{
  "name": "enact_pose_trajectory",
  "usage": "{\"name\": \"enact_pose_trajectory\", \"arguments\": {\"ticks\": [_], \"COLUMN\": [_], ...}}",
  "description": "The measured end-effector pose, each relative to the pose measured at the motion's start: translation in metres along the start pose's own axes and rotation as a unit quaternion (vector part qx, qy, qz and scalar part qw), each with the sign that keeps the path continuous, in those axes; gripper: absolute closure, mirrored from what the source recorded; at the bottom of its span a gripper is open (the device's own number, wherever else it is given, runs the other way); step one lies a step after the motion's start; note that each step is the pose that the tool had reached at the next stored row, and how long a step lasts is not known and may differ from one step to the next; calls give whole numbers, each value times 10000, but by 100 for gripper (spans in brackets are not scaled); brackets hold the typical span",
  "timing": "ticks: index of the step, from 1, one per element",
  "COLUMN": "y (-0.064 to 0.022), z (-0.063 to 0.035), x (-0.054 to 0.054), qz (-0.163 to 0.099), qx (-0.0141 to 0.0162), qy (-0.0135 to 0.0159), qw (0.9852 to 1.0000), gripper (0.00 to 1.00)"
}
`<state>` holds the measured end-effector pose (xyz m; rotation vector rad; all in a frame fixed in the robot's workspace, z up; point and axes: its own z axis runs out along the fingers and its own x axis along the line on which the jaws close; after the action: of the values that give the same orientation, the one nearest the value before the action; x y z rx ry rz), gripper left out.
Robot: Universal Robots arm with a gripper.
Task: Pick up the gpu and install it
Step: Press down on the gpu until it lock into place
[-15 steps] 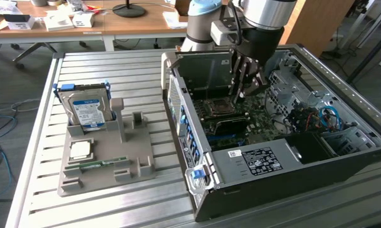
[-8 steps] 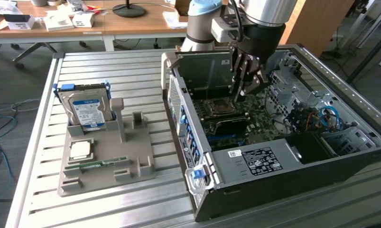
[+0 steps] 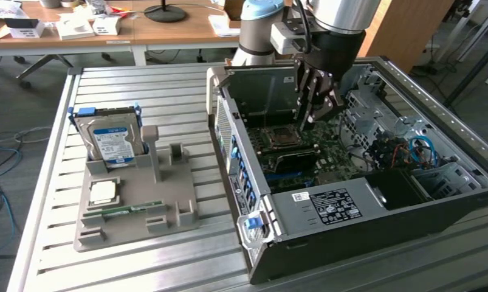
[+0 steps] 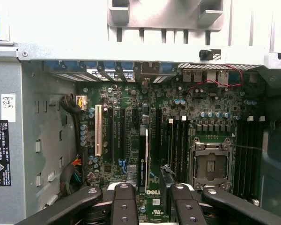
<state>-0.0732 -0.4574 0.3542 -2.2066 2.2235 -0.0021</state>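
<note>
Between the two dark fingers, wrist view: the gripper [image 4: 153, 188] is part open around the gpu [image 4: 146, 157], which is showing edge-on as a thin strip just over the motherboard [image 4: 131, 101], its face hidden. "DELL" is reading white on the board beside it. A black sticker [image 4: 0, 152] is being cut off by the frame, its print too small.

Exterior view: the arm is reaching into the open computer case [image 3: 349, 213] at one o'clock. A blue-labelled hard drive [image 3: 112, 145] is standing in a grey holder [image 3: 138, 210] on the counter [image 3: 146, 267] at nine o'clock.
</note>
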Motion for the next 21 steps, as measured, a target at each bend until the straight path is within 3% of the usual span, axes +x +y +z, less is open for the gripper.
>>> {"name": "enact_pose_trajectory", "arguments": {"ticks": [3,5,6,8,14,21], "y": [0,0,0,0,0,1], "z": [0,0,0,0,5,125], "x": [0,0,0,0,0,1], "qz": [0,0,0,0,0,0], "qx": [0,0,0,0,0,3], "qy": [0,0,0,0,0,0], "qw": [10000,10000,10000,10000,10000,10000], "gripper": [67,80,80,89,89,89]}}
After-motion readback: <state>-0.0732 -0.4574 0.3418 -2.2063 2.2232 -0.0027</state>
